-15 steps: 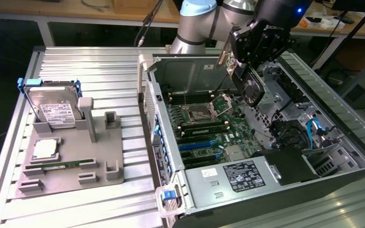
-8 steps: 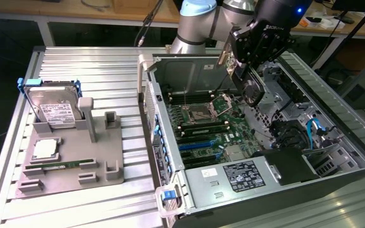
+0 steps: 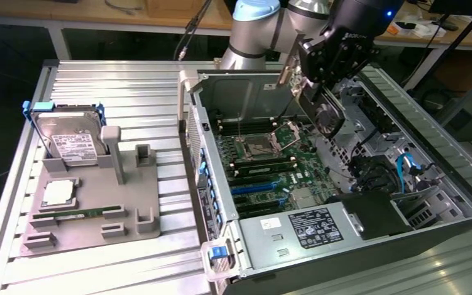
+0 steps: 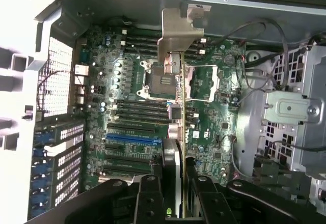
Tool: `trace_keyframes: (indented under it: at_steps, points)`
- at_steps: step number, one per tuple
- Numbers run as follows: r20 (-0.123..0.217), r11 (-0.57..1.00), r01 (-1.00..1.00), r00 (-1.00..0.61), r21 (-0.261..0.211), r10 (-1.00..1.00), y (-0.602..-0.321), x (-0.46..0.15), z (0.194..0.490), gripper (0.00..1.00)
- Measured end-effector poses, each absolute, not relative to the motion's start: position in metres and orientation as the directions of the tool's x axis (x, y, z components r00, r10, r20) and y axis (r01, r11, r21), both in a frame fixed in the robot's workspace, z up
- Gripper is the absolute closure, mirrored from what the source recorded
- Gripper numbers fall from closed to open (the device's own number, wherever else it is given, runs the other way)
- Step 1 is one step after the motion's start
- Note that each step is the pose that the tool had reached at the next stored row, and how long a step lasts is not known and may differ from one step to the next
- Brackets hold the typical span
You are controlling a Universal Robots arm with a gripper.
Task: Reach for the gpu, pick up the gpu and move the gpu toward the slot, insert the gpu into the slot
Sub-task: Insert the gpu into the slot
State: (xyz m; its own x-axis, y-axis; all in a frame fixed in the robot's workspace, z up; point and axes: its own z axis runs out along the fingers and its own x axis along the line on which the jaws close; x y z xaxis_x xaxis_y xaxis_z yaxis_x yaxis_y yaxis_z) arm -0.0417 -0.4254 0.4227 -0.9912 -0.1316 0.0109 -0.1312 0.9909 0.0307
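Matt black fingers, hard and plastic-looking, clamped on the gpu: green lacquered board with a slight sheen, and a dull silver metal bracket at the end far from the fingers. Beneath them, the motherboard is glossy green. The case is bare grey sheet metal. Well aside, the surface is ribbed pale metal and the tray matt grey plastic.
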Motion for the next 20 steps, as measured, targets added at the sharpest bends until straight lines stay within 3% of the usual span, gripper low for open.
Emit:
trace_keyframes:
  at_steps: [20]
  points:
    - [0.011,0.877,-0.48,-0.877,0.031,-0.48,-0.4255,-0.0417,0.4209,0.73]
